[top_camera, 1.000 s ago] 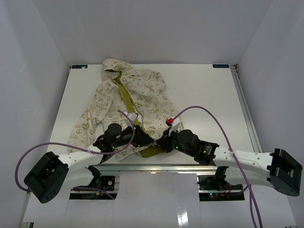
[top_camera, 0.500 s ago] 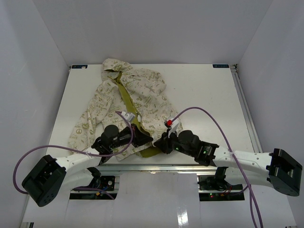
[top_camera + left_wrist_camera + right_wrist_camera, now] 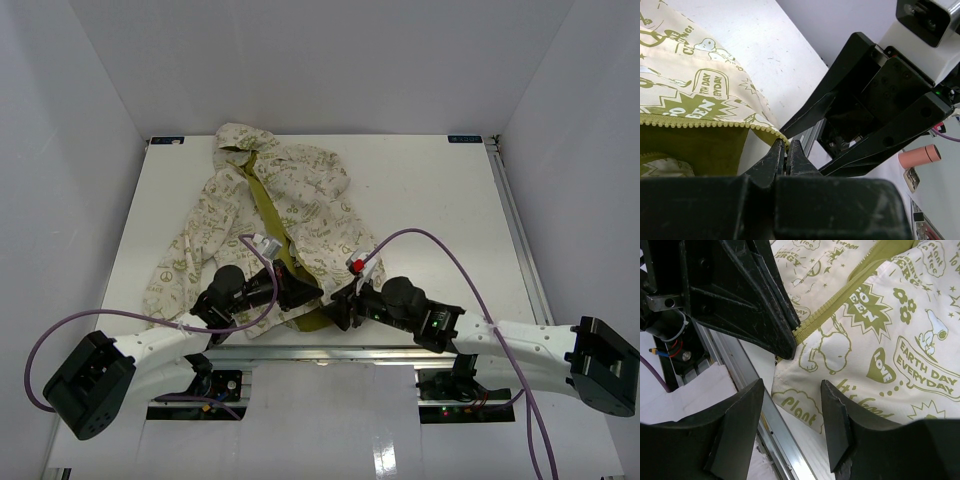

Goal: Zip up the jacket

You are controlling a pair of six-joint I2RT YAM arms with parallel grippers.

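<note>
The jacket [image 3: 300, 200] lies flat on the white table [image 3: 430, 200], hood at the far end, cream with olive print and an olive strip running down its open front. My left gripper [image 3: 303, 292] is shut on the bottom end of one toothed zipper edge [image 3: 715, 122]; in the left wrist view the two fingertips [image 3: 779, 150] pinch the tape where it ends. My right gripper [image 3: 338, 305] stands open just right of it, with the same front panel's hem corner [image 3: 800, 407] lying under the gap between its fingers [image 3: 837, 415]. Neither gripper's view shows the zipper slider.
A metal rail [image 3: 330, 352] runs along the table's near edge, right under both grippers. Purple cables [image 3: 440, 245] loop over each arm. White walls enclose the table on three sides. In the right wrist view the left gripper's black fingers [image 3: 745, 305] sit very close.
My left gripper closed on the zipper edge's bottom end. My right gripper, shut a second ago, has opened and let go of the jacket's hem. My left gripper rose slightly.
</note>
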